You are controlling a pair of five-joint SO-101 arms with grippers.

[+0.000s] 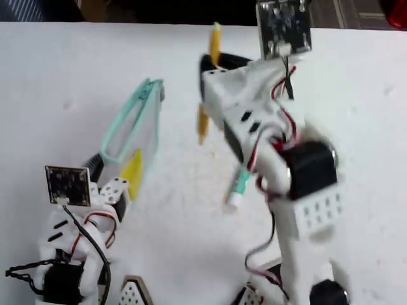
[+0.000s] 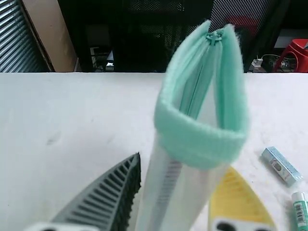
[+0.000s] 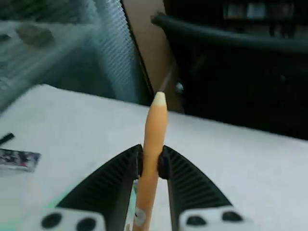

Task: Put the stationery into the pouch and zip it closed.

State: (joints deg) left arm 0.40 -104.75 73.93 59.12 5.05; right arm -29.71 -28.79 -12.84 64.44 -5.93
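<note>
The clear pouch (image 1: 137,121) with mint-green trim is held above the white table (image 1: 57,95). My left gripper (image 1: 117,171) is shut on its near end. In the left wrist view the pouch (image 2: 199,125) gapes open between the grey finger (image 2: 113,195) and the yellow finger (image 2: 236,202), with the zipper slider (image 2: 211,36) at its far end. My right gripper (image 1: 208,73) is shut on an orange pencil (image 1: 205,108), held off the table just right of the pouch. The pencil (image 3: 153,139) sits clamped between the black jaws of the right gripper (image 3: 150,159). A white-and-green pen (image 1: 236,187) lies under the right arm.
A small blue box (image 2: 281,165) and the pen's tip (image 2: 299,209) lie on the table beside the pouch. A small printed card (image 3: 19,159) rests farther off. The table's far edge (image 1: 127,24) borders a dark room with chairs.
</note>
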